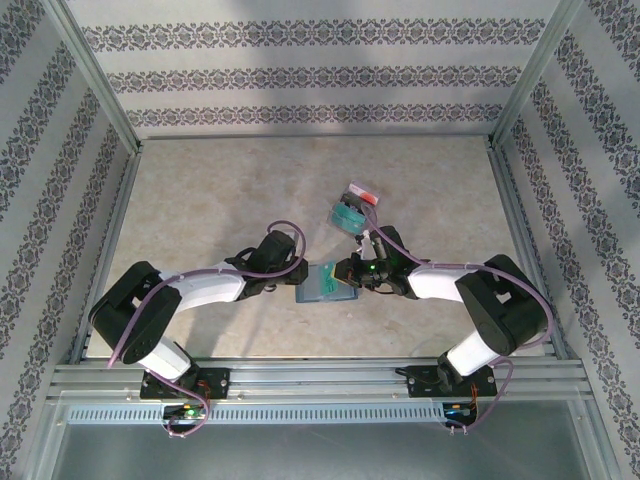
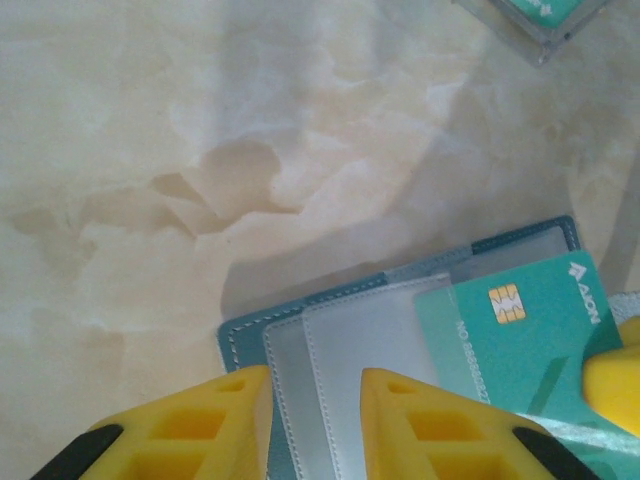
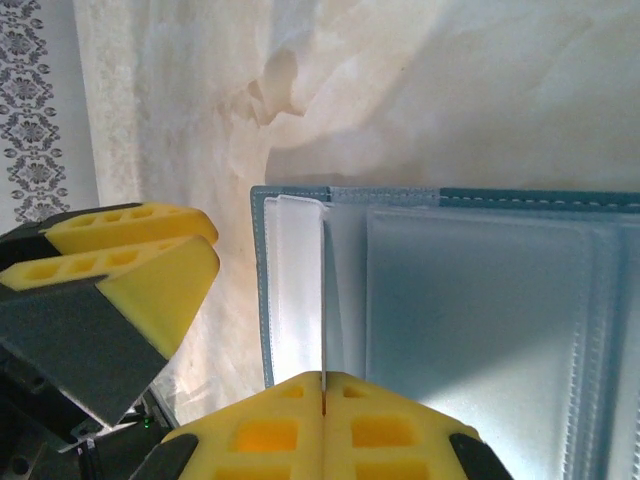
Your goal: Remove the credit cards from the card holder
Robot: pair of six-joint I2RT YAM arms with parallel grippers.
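Note:
The blue-grey card holder [image 1: 322, 285] lies open on the table between my two grippers. A teal credit card [image 2: 530, 330] with a gold chip sticks partway out of its clear pocket. My right gripper [image 3: 325, 378] is shut on this card, which the right wrist view shows edge-on [image 3: 325, 300] over the card holder [image 3: 480, 300]. My left gripper [image 2: 315, 385] stands open at the holder's left edge [image 2: 250, 335], with the stitched border and empty pockets in the gap between its yellow fingers. From the top view the left gripper [image 1: 293, 284] and right gripper [image 1: 350, 275] flank the holder.
More cards lie farther back on the table: a teal one [image 1: 347, 216] and a red one [image 1: 362, 194] behind it. A corner of that pile [image 2: 545, 15] reaches into the left wrist view. Patterned walls and metal rails [image 1: 100, 260] enclose the marbled table.

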